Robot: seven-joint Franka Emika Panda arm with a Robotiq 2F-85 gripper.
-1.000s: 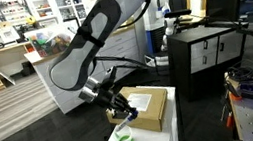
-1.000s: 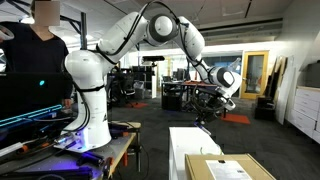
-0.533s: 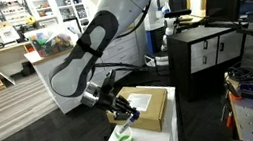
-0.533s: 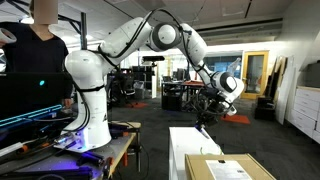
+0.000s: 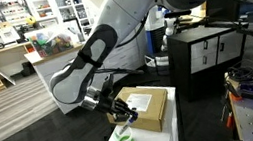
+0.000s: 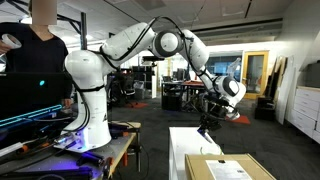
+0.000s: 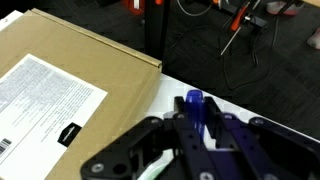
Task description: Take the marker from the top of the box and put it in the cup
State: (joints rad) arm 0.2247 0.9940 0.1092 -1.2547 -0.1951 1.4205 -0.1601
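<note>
My gripper (image 5: pixel 125 112) is shut on the marker (image 7: pixel 193 108), a white stick whose blue cap end sticks out between the fingers in the wrist view. The gripper hangs just above the light-green cup (image 5: pixel 125 138), which stands on the white table in front of the box. The tan cardboard box (image 5: pixel 148 108) with its white label (image 7: pixel 45 100) lies behind the cup; it fills the left of the wrist view (image 7: pixel 90 70). In an exterior view the gripper (image 6: pixel 207 124) hangs above the table and a corner of the box (image 6: pixel 228 168) shows; the cup's rim shows just behind it.
The white table (image 5: pixel 169 135) is narrow, with drops on both long sides. A black cabinet (image 5: pixel 203 57) stands behind it. Dark floor with cables (image 7: pixel 240 50) lies beyond the table edge. A person (image 6: pixel 35 60) stands at a bench with my arm's base (image 6: pixel 92 110).
The arm's upper links have swung and the gripper has sunk slightly toward the cup, with the marker still held. Box and cup have not moved.
</note>
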